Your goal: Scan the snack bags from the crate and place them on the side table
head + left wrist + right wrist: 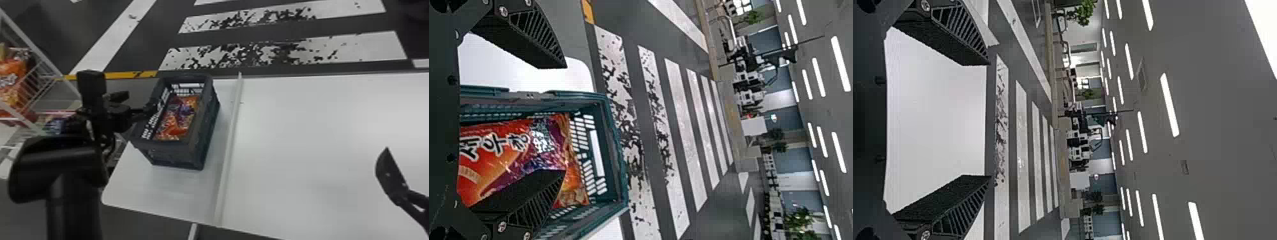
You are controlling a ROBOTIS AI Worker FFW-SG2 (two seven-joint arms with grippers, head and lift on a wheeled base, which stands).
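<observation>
Black left gripper [139, 102]: reaches in from the left, its tip end at the crate's left rim. In the left wrist view the two ribbed fingers stand apart, one overlapping a snack bag, with a rim of the crate showing between them.
Snack bags [178, 118]: in the crate, glossy and crinkled, orange, red and purple. Large dark characters with white outlines run across the bag seen from the left wrist.
Crate [194, 151]: rigid teal-grey plastic, rectangular, upright, with slotted walls and a thick rim.
White table [319, 127]: smooth, with a rounded near left corner. The crate stands on its left part.
Raised strip [230, 134]: pale and straight, running near to far, just right of the crate.
Right gripper [391, 178]: black, over the table's right side; its fingers are apart with bare white surface between them.
Wire rack [33, 75]: white metal bars at far left, holding an orange bag [12, 81] with pale lettering.
Floor [143, 41]: dark, beyond the table, with chipped white stripes and a yellow line [115, 75].
</observation>
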